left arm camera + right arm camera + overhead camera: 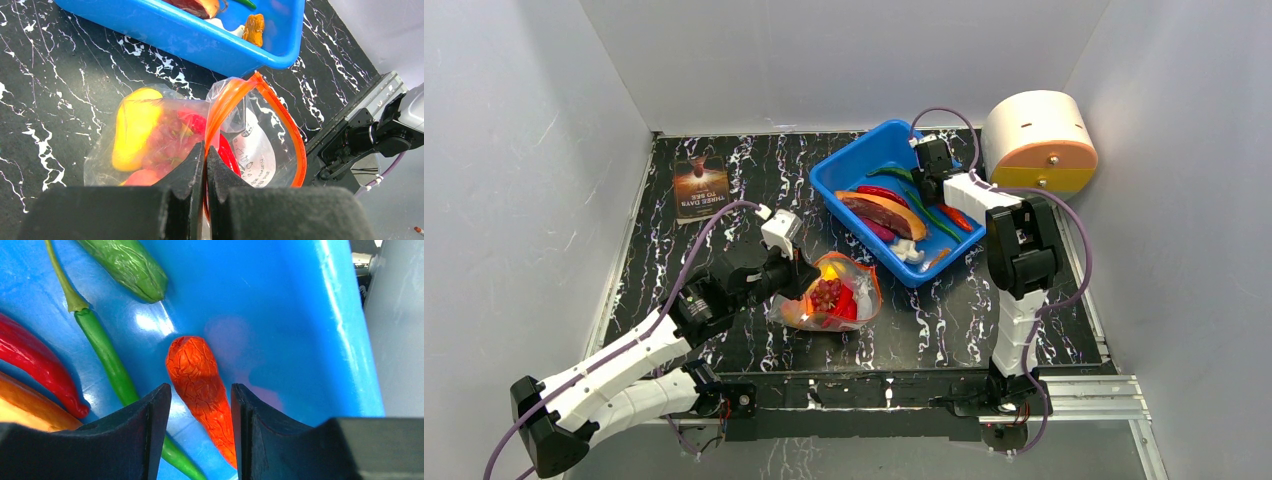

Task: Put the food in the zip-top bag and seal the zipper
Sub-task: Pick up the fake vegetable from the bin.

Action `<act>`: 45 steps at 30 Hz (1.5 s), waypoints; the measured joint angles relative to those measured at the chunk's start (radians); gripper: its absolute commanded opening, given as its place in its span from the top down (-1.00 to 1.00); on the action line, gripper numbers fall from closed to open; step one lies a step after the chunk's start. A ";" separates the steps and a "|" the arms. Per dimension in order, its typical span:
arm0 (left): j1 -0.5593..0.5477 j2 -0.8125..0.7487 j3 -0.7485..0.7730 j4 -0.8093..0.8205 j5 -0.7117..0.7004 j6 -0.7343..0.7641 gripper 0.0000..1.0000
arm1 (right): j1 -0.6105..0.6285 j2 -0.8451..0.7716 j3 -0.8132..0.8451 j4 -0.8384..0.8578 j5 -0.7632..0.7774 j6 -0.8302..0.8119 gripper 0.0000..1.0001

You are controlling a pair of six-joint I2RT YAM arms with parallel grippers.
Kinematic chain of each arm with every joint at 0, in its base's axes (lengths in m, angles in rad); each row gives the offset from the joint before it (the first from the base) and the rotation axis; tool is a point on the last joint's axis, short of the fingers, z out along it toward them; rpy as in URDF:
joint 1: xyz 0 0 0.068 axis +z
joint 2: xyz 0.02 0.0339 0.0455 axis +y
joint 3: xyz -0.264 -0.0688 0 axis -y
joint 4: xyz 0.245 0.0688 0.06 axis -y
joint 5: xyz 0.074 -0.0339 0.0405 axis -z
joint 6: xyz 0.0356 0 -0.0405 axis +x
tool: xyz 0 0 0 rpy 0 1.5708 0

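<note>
The zip-top bag [829, 295] lies on the black marbled table with its mouth gaping. A yellow fruit [135, 125], purple grapes [826, 292] and red food show inside it. My left gripper [205, 150] is shut on the orange zipper [225, 107] at the back-left side of the mouth. My right gripper [201, 387] is down in the blue tub [275, 300], open, its fingers either side of a wrinkled orange-red chili [197, 375]. The chili lies against the right finger, with a gap to the left one.
The blue tub [879, 140] also holds a long green chili [107, 352], a wrinkled green chili [127, 265], a red chili [35, 365] and an orange wedge [884, 212]. A brown card [701, 187] lies back left. A white-and-yellow drum [1037, 140] stands back right.
</note>
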 measured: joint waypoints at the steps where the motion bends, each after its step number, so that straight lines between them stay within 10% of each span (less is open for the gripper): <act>1: 0.000 0.000 0.000 0.000 0.000 0.000 1.00 | 0.000 0.001 0.000 0.000 -0.001 -0.002 0.09; 24: 0.000 -0.011 0.000 -0.001 -0.001 -0.009 1.00 | -0.002 0.025 0.017 -0.050 -0.016 -0.013 0.48; 45: 0.000 0.034 0.002 0.012 0.003 -0.026 1.00 | 0.016 -0.533 -0.174 -0.032 -0.309 0.093 0.48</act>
